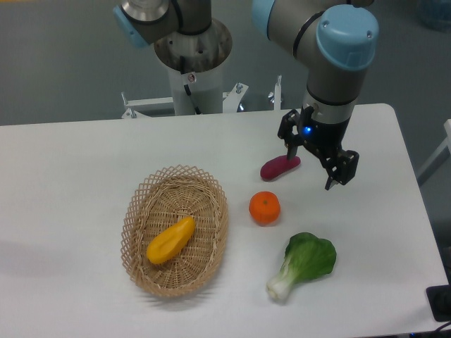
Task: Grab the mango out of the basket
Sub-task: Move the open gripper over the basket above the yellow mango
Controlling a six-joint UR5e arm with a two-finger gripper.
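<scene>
The mango [170, 239] is smooth, yellow-orange and elongated, lying diagonally inside the oval tan wicker basket [208, 190] at the front left of the white table. My gripper [311, 171] hangs above the table at the right, far from the basket. Its jaws stand apart and hold nothing. One fingertip lines up with the right end of the sweet potato in the top view, but is high above it.
A dark purple-red sweet potato [279, 167] lies below the gripper, just left of it in the top view. A round orange [264, 208] sits between the basket and a green bok choy [304, 262]. The arm's base post [192, 77] stands at the table's far edge.
</scene>
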